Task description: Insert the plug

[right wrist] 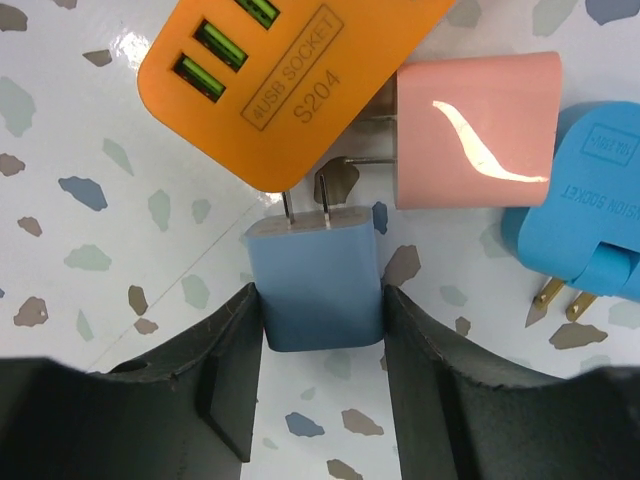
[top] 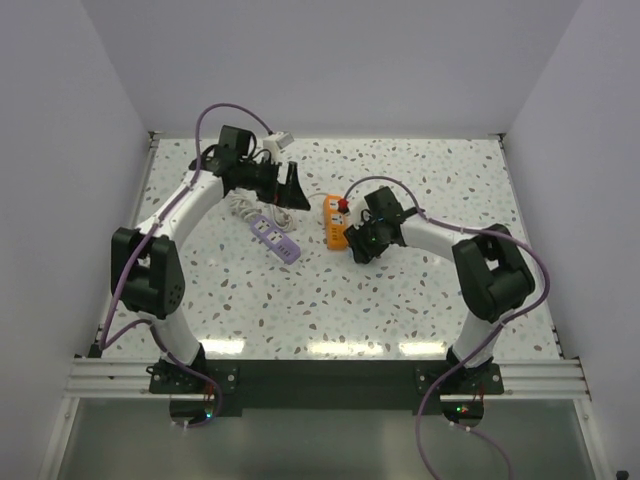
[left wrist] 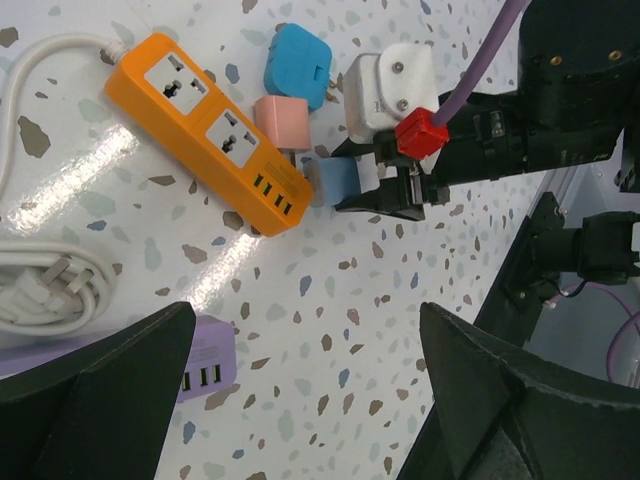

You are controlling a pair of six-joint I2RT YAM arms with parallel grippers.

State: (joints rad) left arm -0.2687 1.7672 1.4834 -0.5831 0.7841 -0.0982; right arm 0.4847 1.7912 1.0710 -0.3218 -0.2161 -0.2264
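While the right jaws [right wrist: 322, 330] clench the pale blue plug [right wrist: 322, 280], its two prongs point at the orange power strip [right wrist: 290, 70] at the frame's top.

Pink plug [right wrist: 475, 130] and blue plug [right wrist: 590, 200] lie to the right on the speckled worktop [right wrist: 90, 200] — the left jaws [left wrist: 300, 390] gape wide, holding nothing, above the purple power strip [left wrist: 205, 355] at lower left of their view.

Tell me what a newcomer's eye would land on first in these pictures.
First the orange power strip in mid-table, bright against the speckled top. Right beside its USB end, the right gripper clamps a light blue plug adapter, prongs pointing at the strip's edge. A pink adapter and a brighter blue adapter lie just beyond it, and a purple power strip sits to the left under the left arm.
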